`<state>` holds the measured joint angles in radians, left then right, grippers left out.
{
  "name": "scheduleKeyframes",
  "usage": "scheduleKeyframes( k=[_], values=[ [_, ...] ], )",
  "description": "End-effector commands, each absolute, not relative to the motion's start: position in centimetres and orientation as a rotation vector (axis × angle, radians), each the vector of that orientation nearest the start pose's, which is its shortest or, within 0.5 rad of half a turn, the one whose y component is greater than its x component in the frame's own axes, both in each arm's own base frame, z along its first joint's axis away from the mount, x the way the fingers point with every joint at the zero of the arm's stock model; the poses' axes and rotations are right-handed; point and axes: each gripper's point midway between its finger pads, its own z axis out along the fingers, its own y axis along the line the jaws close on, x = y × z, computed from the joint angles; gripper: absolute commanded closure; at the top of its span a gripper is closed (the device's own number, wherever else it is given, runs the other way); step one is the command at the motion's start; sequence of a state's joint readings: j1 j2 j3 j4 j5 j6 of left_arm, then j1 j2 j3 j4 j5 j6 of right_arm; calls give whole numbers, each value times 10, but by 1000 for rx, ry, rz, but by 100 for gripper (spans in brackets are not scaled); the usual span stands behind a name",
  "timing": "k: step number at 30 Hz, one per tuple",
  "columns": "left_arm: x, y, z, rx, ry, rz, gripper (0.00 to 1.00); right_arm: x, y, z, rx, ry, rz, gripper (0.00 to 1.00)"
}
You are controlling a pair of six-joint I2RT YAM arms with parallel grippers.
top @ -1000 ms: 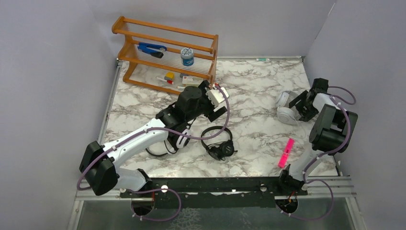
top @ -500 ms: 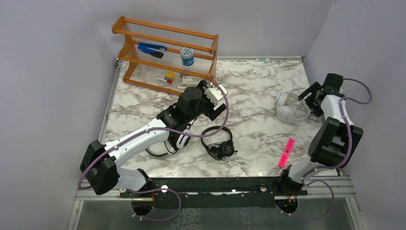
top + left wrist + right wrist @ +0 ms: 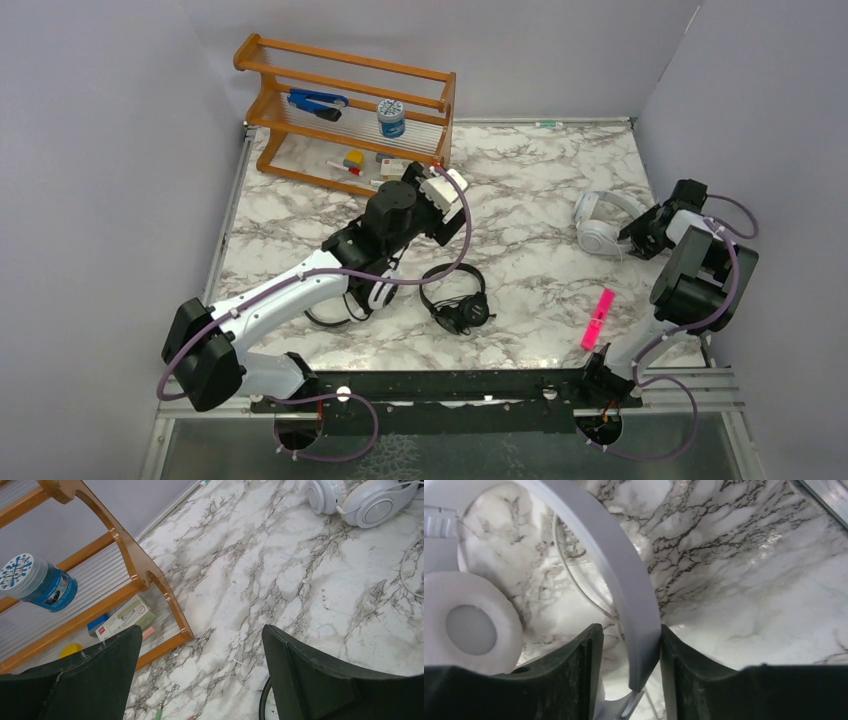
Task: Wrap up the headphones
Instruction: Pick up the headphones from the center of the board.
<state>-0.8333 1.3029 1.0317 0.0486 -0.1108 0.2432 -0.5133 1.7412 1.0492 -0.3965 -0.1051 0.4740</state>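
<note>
White headphones (image 3: pixel 589 530) arch smoothly inside the right pincer (image 3: pixel 630 632).

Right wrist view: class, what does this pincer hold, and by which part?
Nothing gripped yet: the right pincer straddles the white headphones' headband, a gap on one side.

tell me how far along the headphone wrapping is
Done: nothing looks wrapped; the cord of the white headphones lies loose. In hand: the right gripper straddles their headband, a gap on one side; the left gripper is open and empty. Left: likely all three, counting the black headphones and the pair under the left arm, whose black cord trails loose.
</note>
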Motion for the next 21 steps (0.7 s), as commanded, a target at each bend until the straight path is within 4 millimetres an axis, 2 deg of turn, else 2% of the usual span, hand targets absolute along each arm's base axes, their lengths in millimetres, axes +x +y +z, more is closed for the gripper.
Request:
scheduleKeyframes(
  k=[1, 5, 6, 8, 15, 17, 18, 20, 21],
  values=[
    [316, -292, 289, 775, 1536, -299, 8, 374, -133, 36, 1104, 2331, 204, 58],
    [320, -286, 305, 681, 1544, -305, 6, 386, -115, 49, 986, 2349, 197, 91],
    [320, -285, 310, 647, 1562, -318, 5, 390, -110, 56, 946, 2349, 188, 95],
    [319, -285, 325, 579, 1593, -364, 4, 395, -101, 74, 842, 2339, 153, 99],
    [307, -289, 353, 407, 1708, -542, 2, 429, -48, 157, 273, 2251, 46, 100],
    [307, -292, 359, 363, 1729, -576, 2, 439, -20, 178, 79, 2194, 78, 100],
    [308, -293, 364, 341, 1736, -588, 1, 443, 0, 190, -53, 2138, 126, 99],
    [313, -293, 369, 277, 1769, -587, 1, 443, 49, 215, -332, 1968, 241, 99],
    [315, -293, 372, 253, 1784, -587, 1, 438, 79, 226, -475, 1879, 311, 99]
  ],
)
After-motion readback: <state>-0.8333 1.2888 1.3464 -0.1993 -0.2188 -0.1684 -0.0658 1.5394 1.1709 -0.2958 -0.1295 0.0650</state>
